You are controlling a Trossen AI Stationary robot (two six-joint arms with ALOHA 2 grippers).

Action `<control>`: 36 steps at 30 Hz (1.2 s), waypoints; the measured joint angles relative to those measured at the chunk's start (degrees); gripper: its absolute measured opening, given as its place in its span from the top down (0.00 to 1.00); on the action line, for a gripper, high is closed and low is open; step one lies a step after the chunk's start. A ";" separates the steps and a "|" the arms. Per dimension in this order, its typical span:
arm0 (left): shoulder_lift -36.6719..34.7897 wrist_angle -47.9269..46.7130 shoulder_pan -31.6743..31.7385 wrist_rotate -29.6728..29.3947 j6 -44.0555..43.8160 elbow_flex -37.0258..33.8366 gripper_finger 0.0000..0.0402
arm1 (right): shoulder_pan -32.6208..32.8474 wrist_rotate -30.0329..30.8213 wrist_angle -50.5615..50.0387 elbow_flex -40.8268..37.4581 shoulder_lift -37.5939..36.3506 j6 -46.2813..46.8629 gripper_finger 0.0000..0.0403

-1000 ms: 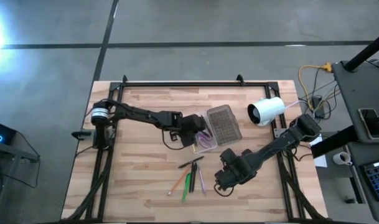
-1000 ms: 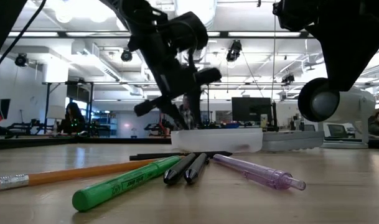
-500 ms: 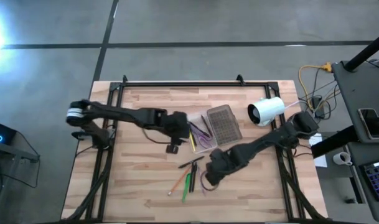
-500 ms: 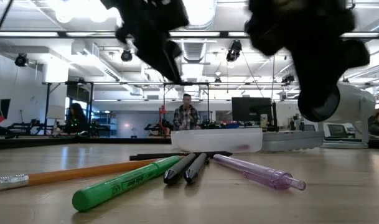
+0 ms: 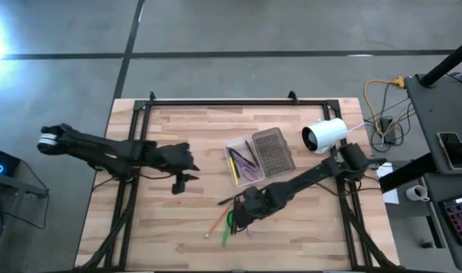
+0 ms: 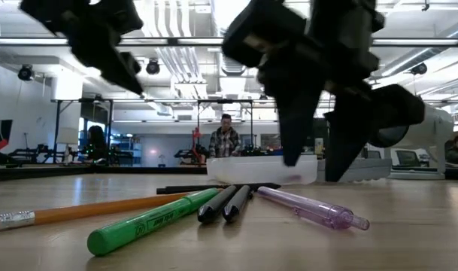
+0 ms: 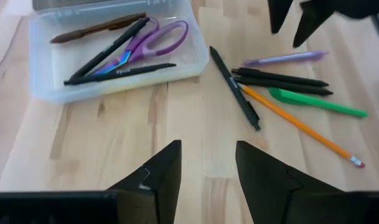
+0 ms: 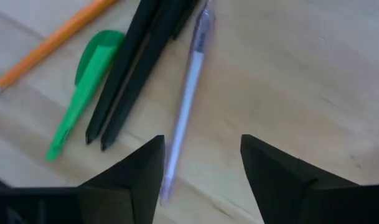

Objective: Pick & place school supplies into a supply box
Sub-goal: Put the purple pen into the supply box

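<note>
The supply box [image 5: 243, 162] sits open near the middle of the surface [image 5: 162, 227], its textured lid [image 5: 273, 151] folded out flat on the side toward the white camera [image 5: 325, 135]. By the look of it the job is about half done: in the tray lie five things, namely the purple-handled scissors [image 7: 153, 41], a brownish dark red pen [image 7: 97, 28], two black pens [image 7: 117, 73] and a yellow pencil or marker. Six remain outside, in a loose cluster just in front of the box: a lone black pen [image 7: 234, 88], a purple pen [image 8: 187, 102], two black pens side by side [image 8: 134, 74], a green marker [image 8: 78, 102] and an orange pencil [image 8: 49, 45]. The right gripper [image 8: 200, 174] hangs low directly over the purple pen, its jaws spread wide and empty, so I judge that pen to be the next pick. The left gripper [image 7: 206, 174] is off to the left of the box, clear of the supplies, jaws likewise apart and carrying nothing.
</note>
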 joint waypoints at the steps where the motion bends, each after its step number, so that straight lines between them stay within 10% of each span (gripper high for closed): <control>1: -1.75 0.44 0.00 0.00 -0.83 -1.41 0.66 | -0.06 0.21 -1.10 1.33 1.03 0.14 0.49; 21: -12.57 0.48 0.02 -0.57 -5.03 -7.64 0.66 | -0.08 2.60 -21.64 20.39 17.18 -0.72 0.75; 27: -11.85 0.54 0.02 -0.55 -5.13 -7.62 0.66 | -0.08 2.53 -22.44 20.31 17.47 -1.98 0.94; 36: -11.76 0.45 0.02 -0.52 -5.25 -7.64 0.66 | -0.10 7.95 -25.10 19.39 11.67 -1.26 0.96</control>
